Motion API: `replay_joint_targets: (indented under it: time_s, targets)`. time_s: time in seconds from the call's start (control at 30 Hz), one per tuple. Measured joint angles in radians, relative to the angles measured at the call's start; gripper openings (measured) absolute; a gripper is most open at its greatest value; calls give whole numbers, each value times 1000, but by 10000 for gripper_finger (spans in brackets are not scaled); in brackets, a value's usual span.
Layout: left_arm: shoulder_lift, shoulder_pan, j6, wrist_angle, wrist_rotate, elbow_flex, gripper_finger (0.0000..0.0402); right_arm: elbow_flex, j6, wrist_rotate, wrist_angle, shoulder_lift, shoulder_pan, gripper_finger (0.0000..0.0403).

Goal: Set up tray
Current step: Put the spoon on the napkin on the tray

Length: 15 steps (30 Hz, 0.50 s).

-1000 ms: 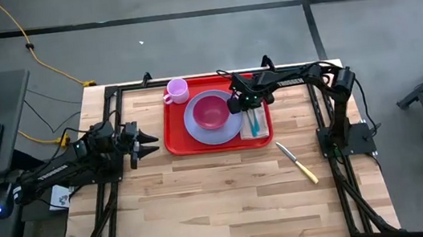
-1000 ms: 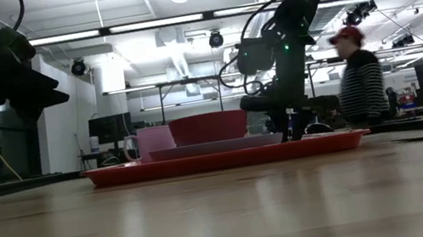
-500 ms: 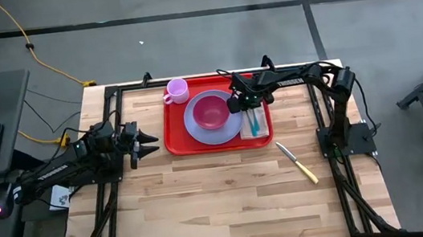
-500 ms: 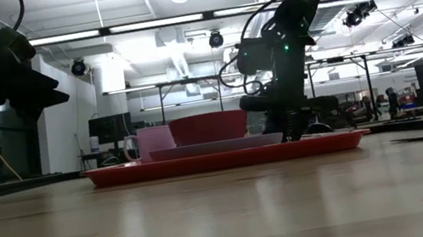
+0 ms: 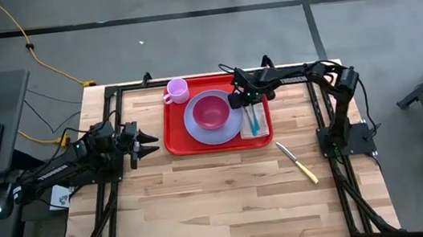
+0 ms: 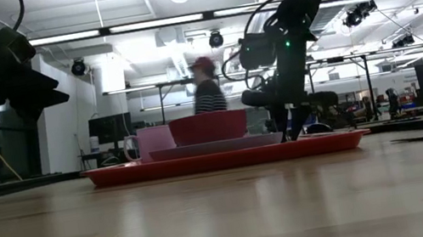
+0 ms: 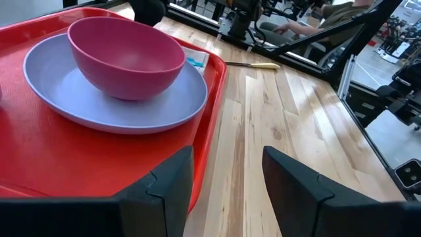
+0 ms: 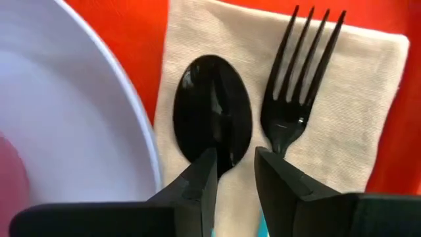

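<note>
Right gripper (image 8: 233, 172): fingers apart, just over spoon (image 8: 212, 115) and fork (image 8: 299, 79) on napkin (image 8: 342, 131)
Left gripper (image 7: 227, 174): fingers apart, beside tray (image 5: 175, 135)
Knife (image 5: 296, 161): on table (image 5: 222, 206)

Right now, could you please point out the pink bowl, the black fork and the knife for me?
pink bowl (image 7: 125, 56): left wrist view, inner wall.
black fork (image 8: 294, 99): right wrist view, base of its tines.
knife (image 5: 297, 162): high view, where blade meets handle.

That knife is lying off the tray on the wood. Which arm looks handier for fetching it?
Probably the right. The knife lies on the right arm's side of the table, and the right gripper hovers over the tray nearby; the left gripper waits beyond the tray's far side.
</note>
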Motion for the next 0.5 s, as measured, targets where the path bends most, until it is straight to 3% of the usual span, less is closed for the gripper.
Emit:
replay_joint_targets:
  time_s: [0.5]
  targets:
    - [0, 0, 0, 0, 0, 0, 211, 1, -71, -35, 127, -1, -27, 82]
